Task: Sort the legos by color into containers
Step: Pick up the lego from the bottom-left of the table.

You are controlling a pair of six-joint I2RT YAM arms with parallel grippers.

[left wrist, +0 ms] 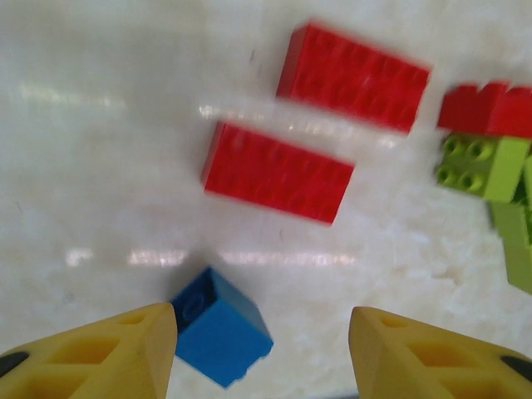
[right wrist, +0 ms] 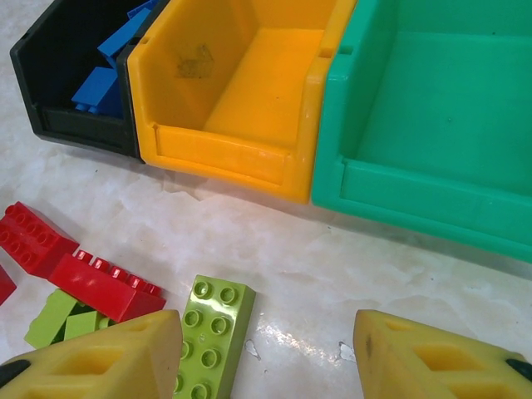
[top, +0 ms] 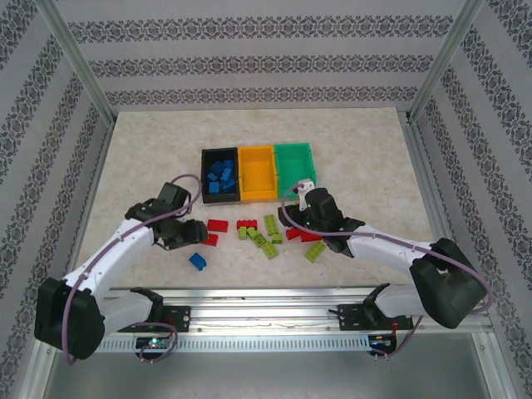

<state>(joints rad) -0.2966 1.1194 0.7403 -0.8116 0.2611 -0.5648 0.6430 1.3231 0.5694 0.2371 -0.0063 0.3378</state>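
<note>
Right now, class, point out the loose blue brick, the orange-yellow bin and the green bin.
blue brick [left wrist: 220,334], left wrist view, on its visible middle.
orange-yellow bin [right wrist: 224,158], right wrist view, on its front wall.
green bin [right wrist: 416,195], right wrist view, on its front wall.

No legible text, label, brand, number or sign anywhere. Nearest to one: a dark blotchy mark [right wrist: 197,61] on the inner wall of the orange-yellow rectangular plastic bin [right wrist: 241,158], toward 11 o'clock in the right wrist view, too smeared to read as lettering.
</note>
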